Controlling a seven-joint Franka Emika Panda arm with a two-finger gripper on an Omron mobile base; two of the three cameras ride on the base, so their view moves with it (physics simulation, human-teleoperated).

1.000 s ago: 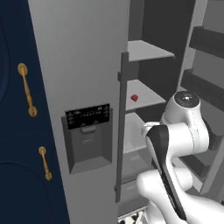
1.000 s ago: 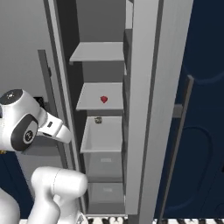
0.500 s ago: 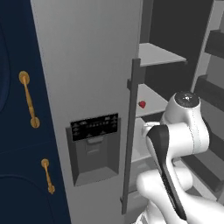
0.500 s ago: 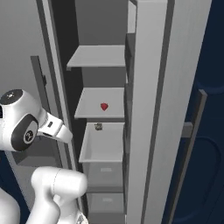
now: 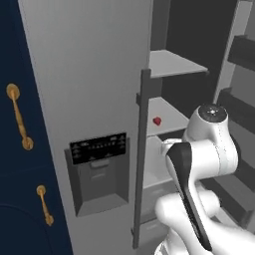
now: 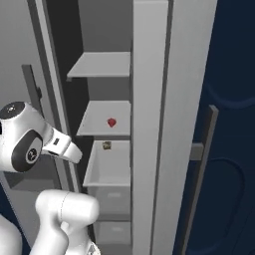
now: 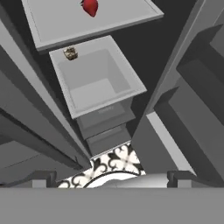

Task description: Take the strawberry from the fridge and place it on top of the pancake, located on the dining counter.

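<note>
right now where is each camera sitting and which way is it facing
Left base view: behind the arm's left, looking forward at the fridge door and dispenser panel; the white arm rises lower right.
Right base view: behind the arm's right, looking into the open fridge shelves; the arm rises lower left.
Hand view: on the hand, looking down past the open drawer toward the patterned floor; pincer tips barely show.
All three share the strawberry on its shelf.
</note>
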